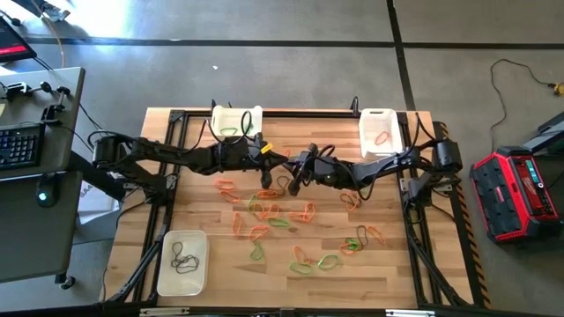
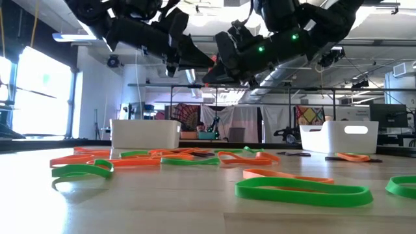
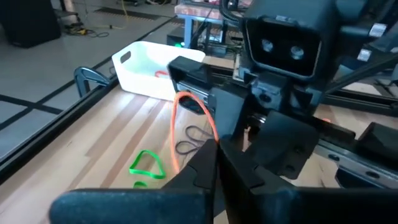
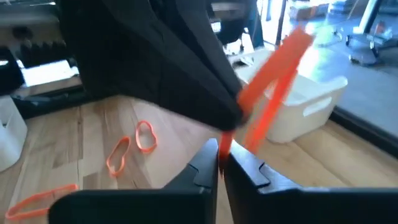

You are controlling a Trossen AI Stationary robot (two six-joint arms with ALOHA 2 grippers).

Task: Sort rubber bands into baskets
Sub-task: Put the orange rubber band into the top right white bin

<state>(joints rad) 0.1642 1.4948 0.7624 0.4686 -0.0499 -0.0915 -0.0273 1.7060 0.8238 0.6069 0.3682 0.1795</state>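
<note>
Above the middle of the table my left gripper [image 1: 284, 162] [image 3: 216, 148] and my right gripper [image 1: 298, 169] [image 4: 219, 155] meet tip to tip, both shut on one orange rubber band [image 3: 179, 109] [image 4: 277, 74]. Many green, orange and dark rubber bands [image 1: 269, 213] lie flat and loose on the wood below. Three white baskets stand on the table. The far-left one [image 1: 236, 121] holds a green band, the far-right one [image 1: 379, 130] an orange band, and the near-left one [image 1: 182, 262] dark bands. My left gripper has the orange band at its fingertips [image 3: 214, 138], coming nearly level from the table's left. The band arches away from the tips as a narrow loop, clear of the table. My own fingers hide the pinch itself. My right gripper pinches one end of the band [image 4: 225, 144] between its two fingertips, coming nearly level from the table's right. The band stands out from the tips past the left gripper's fingers, lifted clear.
The loose bands spread from the table's middle toward its near right [image 1: 317, 261]. Black frame rails [image 1: 176, 114] run along the table's edges. A desk with a keyboard [image 1: 22, 145] stands off the left side, a red case [image 1: 515, 189] on the floor at right.
</note>
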